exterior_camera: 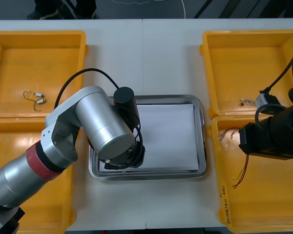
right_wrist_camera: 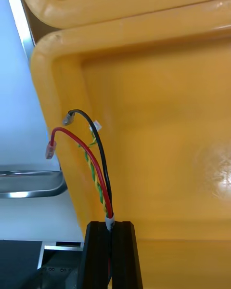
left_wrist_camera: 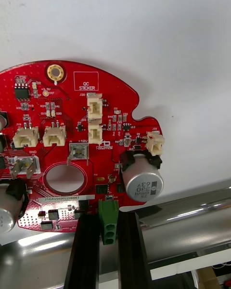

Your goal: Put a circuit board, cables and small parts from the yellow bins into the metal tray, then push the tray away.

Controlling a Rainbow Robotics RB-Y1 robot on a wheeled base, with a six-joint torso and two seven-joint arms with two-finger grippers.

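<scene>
Now | circuit board (left_wrist_camera: 72,125) between left fingers (left_wrist_camera: 86,255) | cables (right_wrist_camera: 97,171) between right fingers (right_wrist_camera: 126,255)

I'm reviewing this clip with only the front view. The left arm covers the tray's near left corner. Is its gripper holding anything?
Observer: Yes. In the left wrist view, the left gripper is shut on a green connector at the edge of a red circuit board. The board is over the white inside of the tray, beside its shiny rim.
Operator: And the right one, over the near right bin?
Observer: The right gripper is shut on a cable bundle of red, black and twisted yellow-green wires.
Operator: Is it out of the bin?
Observer: Yes. The bundle is above the bin, with its loose ends by the wall nearest the tray.
</scene>
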